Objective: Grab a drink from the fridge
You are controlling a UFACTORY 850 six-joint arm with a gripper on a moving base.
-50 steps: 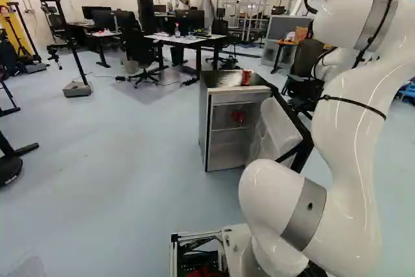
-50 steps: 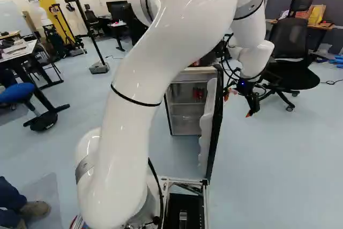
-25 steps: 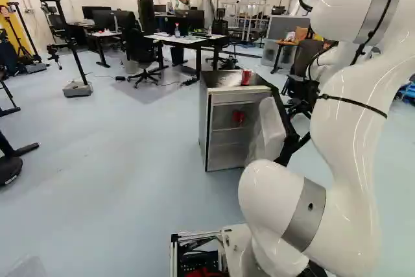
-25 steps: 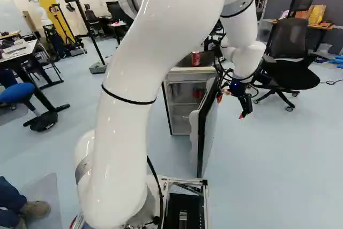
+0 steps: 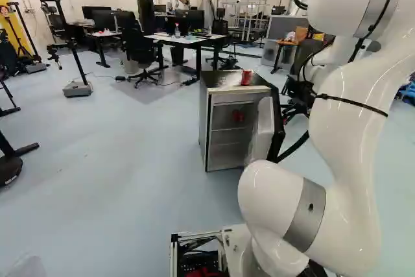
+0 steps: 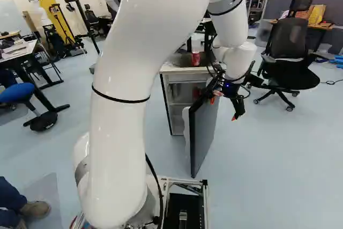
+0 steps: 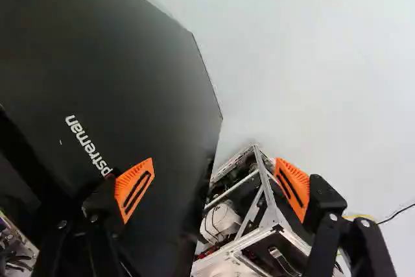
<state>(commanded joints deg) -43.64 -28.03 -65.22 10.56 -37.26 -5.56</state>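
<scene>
Left to right: a low, box-shaped, black-topped fridge (image 5: 203,121) contains a small red object (image 5: 238,115); a red cylindrical drink can (image 5: 246,77) stands on top; the flat dark door (image 6: 206,127) is open; near its outer face, the black two-finger gripper (image 6: 223,109) has its jaws wide apart

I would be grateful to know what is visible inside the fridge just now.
Something red shows above a shelf in the fridge. The open door hides part of the interior; what is there cannot be seen.
</scene>
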